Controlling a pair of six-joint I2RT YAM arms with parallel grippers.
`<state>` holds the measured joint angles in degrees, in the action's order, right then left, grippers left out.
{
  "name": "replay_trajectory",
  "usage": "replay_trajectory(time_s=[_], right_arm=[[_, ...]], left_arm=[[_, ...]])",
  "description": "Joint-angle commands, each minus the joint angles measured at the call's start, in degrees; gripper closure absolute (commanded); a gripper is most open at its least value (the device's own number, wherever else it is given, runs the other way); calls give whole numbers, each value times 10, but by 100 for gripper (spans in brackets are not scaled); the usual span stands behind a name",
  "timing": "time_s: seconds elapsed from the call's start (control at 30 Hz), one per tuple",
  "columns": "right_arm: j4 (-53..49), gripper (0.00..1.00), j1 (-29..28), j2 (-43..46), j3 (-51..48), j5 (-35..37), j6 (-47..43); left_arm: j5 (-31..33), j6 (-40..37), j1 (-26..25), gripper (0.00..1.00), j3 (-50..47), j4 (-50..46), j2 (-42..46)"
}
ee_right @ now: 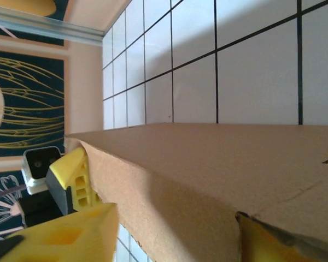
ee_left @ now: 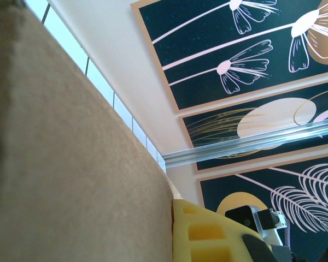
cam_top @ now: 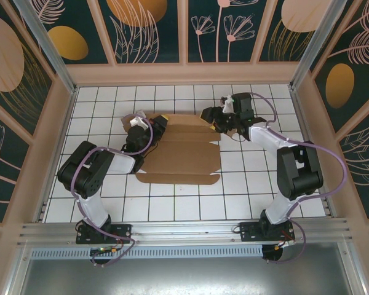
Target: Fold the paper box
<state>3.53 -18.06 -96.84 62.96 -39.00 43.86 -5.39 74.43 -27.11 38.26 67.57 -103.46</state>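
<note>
Left claw [cam_top: 137, 126] is clamped tight on the far-left corner of the box [cam_top: 181, 157], with the card pressed flat against its yellow finger [ee_left: 208, 234]. Right claw [cam_top: 224, 125], at the far-right corner, stands part open. It has a finger on either side of the raised far edge, and a sliver of tile shows between pad and card, so no grip there yet.

The box lies mid-table [cam_top: 258, 196] between the two arms, mostly flat, with its far edge lifted off the tiles. It's thin brown card: light and stiff across a panel, floppy along the creases, and easy to crush or tear at a tab, I'd say. It's best taken by an outer edge near a corner, both sides together, so the panel hinges on its crease and doesn't twist.

Creases run left to right, and the narrow tapered flap points back at the arm bases. The box looks slightly wider than deep, so I'd call the long axis left-right, though it's close.
</note>
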Motion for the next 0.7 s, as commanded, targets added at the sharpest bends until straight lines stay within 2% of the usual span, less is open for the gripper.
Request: replay_trajectory(time_s=[0.0,0.13,0.2,0.23,0.3,0.37,0.43,0.5,0.57,0.6,0.67], right_arm=[[72,57,1,-6,-17,-40,35],[82,68,8,-2,-31,-40,44],[80,67,11,-2,-34,-38,43],[69,65,13,0,-31,-34,36],[32,53,17,10,-20,-12,10],[-43,42,18,28,1,53,-44],[-92,37,13,54,6,120,-86],[-102,34,11,93,-19,157,-102],[-97,36,11,128,-58,175,-109],[-98,40,9,141,-73,193,-112],[-91,55,2,171,-114,237,-121]], left_arm=[[-6,-6,0,100,7,-31,-2],[-6,-4,0,100,8,-33,-4],[-5,-4,0,100,8,-36,-4],[-5,-4,0,100,8,-36,-4],[-4,-5,0,100,9,-39,-3],[-2,-9,0,100,12,-51,-2],[3,-15,0,100,14,-70,0],[12,-18,0,100,15,-80,5],[16,-23,0,100,16,-90,7],[16,-24,0,100,18,-93,8],[16,-22,0,100,20,-97,9]])
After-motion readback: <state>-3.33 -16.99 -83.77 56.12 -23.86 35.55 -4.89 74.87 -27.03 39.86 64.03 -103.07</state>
